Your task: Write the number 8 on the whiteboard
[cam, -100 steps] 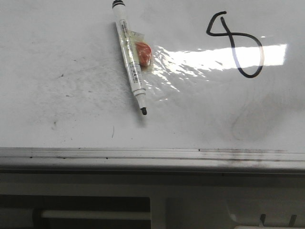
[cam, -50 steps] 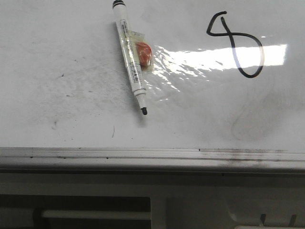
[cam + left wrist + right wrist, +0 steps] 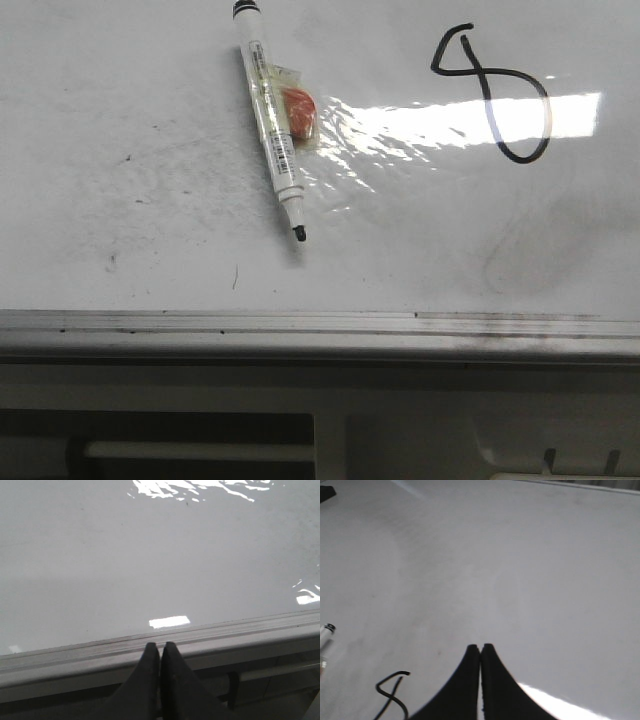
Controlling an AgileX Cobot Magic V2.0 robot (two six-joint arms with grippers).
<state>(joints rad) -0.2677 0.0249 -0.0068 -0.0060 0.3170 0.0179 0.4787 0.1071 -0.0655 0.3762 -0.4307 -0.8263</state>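
Black marker ink forms the number 8 (image 3: 492, 92) in the upper right of the front frame: a slanted, loosely looped figure with unclosed ends. Compared with the frames from a second and half a second earlier, the figure is unchanged in shape, and the whole scene sits only very slightly higher and further left in the frame. Judgement: no stroke is being added, so the writing appears complete.

The marker (image 3: 271, 122) lies flat on the whiteboard (image 3: 150, 200), upper centre of the front frame, cap off, black tip pointing toward the lower edge. A small orange object in clear wrapping (image 3: 300, 112) touches its barrel. The marker is well apart from the figure.

Surface: glossy white, with a bright glare band, grey smudges and dark specks. A silver metal strip (image 3: 320, 325) edges the board along the lower part of the frame.

Left gripper (image 3: 160, 647): jaws closed together, holding nothing, positioned over the board edge. Right gripper (image 3: 480, 647): jaws closed together, holding nothing, above the board, with part of the figure at lower left of its view.
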